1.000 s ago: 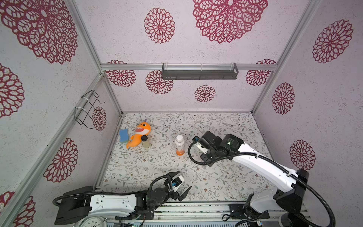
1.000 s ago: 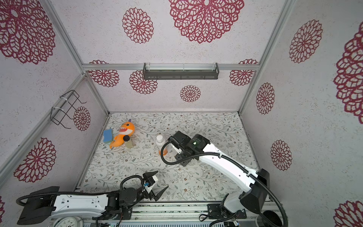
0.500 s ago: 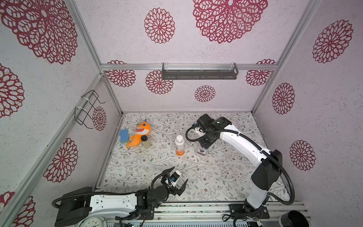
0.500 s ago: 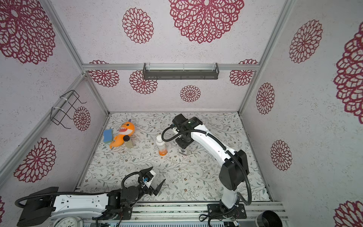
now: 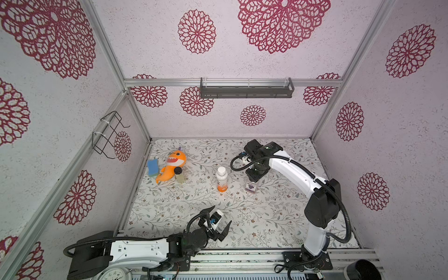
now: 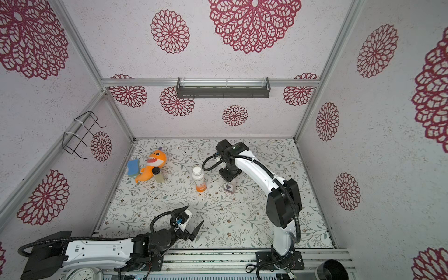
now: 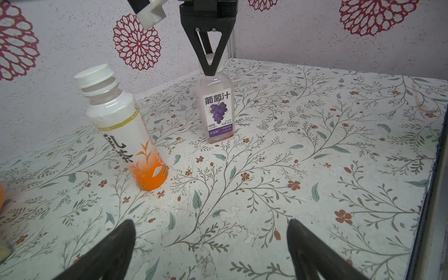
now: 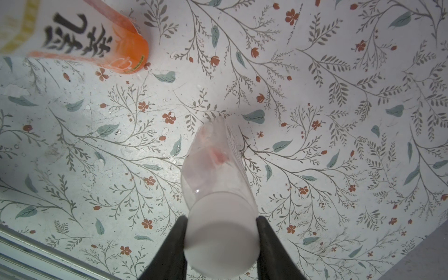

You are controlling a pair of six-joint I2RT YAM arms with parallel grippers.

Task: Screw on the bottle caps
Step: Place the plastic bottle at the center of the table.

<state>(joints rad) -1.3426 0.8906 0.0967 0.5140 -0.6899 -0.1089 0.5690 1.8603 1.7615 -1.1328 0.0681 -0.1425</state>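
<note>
1. Right claw (image 7: 210, 64): it points straight down over the grape bottle (image 7: 218, 109). Its two dark fingers are partly closed and press on opposite sides of the grape-bottle cap (image 8: 220, 232). In the right wrist view the white cap fills the gap between the fingers, with contact on both sides.
2. Grape bottle: it stands upright on the floral worktop (image 5: 266, 218), right of centre and about midway between the back wall and the front edge in both top views (image 5: 251, 188) (image 6: 229, 186). The purple label faces the left arm. The grape-bottle cap sits on top of the neck. The views do not show how far it is threaded on.
3. Orange bottle (image 5: 221, 181): it stands upright just beside the grape bottle, on that bottle's left in both top views, and apart from it. The orange-bottle cap (image 7: 94, 75) rests on its neck, with no claw near it. It cannot be told whether that cap is tight.
4. Left claw (image 5: 221, 214): it is low over the front of the worktop, with its fingers spread fully apart and nothing between them. It is well apart from both bottles, and its wrist camera faces them.
5. Other items: an orange plush toy (image 5: 173, 162), a blue sponge (image 5: 152, 167) and a small black-lidded jar (image 5: 179, 174) are grouped at the left side of the worktop.
</note>
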